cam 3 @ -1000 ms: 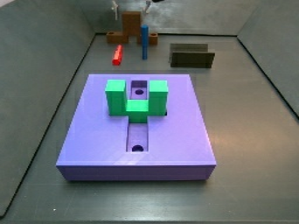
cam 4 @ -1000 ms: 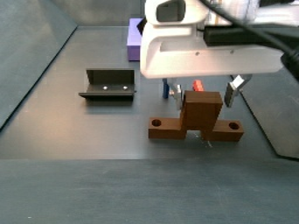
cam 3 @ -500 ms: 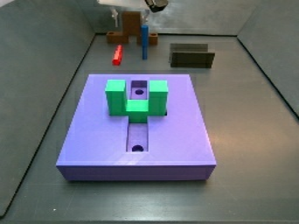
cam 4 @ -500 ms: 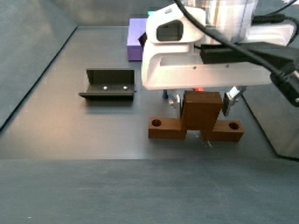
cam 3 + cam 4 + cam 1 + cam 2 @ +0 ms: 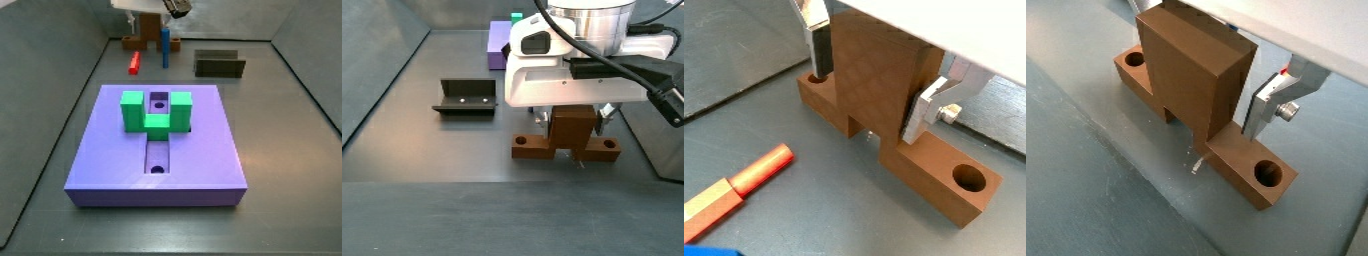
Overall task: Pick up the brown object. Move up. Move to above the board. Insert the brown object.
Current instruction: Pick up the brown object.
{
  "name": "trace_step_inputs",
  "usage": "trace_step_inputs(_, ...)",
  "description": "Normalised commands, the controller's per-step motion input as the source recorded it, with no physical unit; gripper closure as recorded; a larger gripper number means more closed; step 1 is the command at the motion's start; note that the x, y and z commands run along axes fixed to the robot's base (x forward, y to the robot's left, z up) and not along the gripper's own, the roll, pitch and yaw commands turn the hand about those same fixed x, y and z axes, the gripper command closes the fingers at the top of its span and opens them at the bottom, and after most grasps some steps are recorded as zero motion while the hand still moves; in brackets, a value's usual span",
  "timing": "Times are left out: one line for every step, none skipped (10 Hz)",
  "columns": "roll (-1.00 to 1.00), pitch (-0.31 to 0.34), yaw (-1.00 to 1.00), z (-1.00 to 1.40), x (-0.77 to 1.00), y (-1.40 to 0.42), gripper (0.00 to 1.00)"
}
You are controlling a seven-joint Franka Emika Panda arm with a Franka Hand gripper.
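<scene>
The tool straddles the upright slab of the brown object, silver fingers flanking it, contact unclear. It stands near the far wall, well apart from the board, with the red bar just beside. Since earlier frames the tool has come lower.

In a side view the white hand hides most of the lavender-purple board at upper centre; its fingertips are visible.

Brown object on floor; lavender board flat.
</scene>
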Motion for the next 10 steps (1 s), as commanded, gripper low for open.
trace_step_inputs(-0.02, 0.000, 0.00, 0.00, 0.00, 0.17, 0.00)
trace_step_inputs(-0.07, 0.024, -0.12, 0.21, 0.00, 0.21, 0.00)
trace_step_inputs(-0.06, 0.010, -0.21, 0.13, 0.00, 0.26, 0.00)
trace_step_inputs(-0.03, 0.000, -0.20, 0.04, 0.00, 0.07, 0.00)
trace_step_inputs(-0.02, 0.000, -0.16, 0.00, 0.00, 0.00, 0.00)
trace_step_inputs(0.00, 0.000, -0.09, 0.00, 0.03, 0.00, 0.00)
trace_step_inputs(0.00, 0.000, -0.03, 0.00, 0.10, 0.00, 0.00)
trace_step_inputs(0.00, 0.019, -0.03, 0.02, 0.10, 0.00, 0.00)
trace_step_inputs(0.00, 0.043, -0.02, 0.14, 0.05, 0.00, 0.00)
trace_step_inputs(-0.03, 0.013, 0.00, 0.05, 0.05, 0.00, 0.00)
